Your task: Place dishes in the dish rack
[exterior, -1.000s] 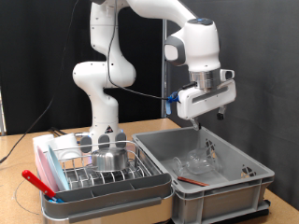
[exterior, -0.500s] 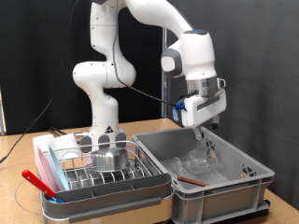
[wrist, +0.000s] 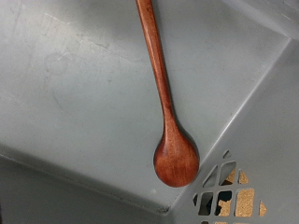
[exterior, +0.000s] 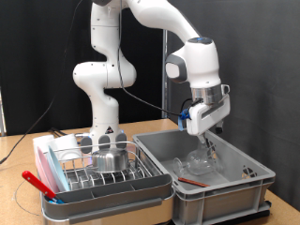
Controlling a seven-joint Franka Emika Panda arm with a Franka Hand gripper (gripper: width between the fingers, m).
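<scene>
The gripper [exterior: 208, 134] hangs over the large grey crate [exterior: 239, 164], which stands at the exterior view's right, with its fingers pointed down into the crate's interior. The jaws are open, though the wrist view shows no fingertips at all.

The wrist view looks onto the crate floor, where a wooden spoon [wrist: 166, 107] lies flat, its bowl near a perforated corner of the crate wall. In the exterior view, a clear glass vessel rests on the crate floor directly below the gripper. Nothing is seen between the fingers.

The dish rack [exterior: 103, 173] sits on the surface at the exterior view's left, just beside the crate. A shiny steel bowl [exterior: 109, 158] already stands inside its wire slots, and the utensil holder [exterior: 86, 143] is at the rack's front. A red utensil [exterior: 39, 182] sticks out at a slant from the tray's left end.

Judged from this position, the step in hand is a pick from the crate. To do it well:
- Align the jaws across the narrow width of the chosen item.
- Descend vertically, clear of the crate walls.
- Grip glass lightly; it will slip and may crack.
</scene>
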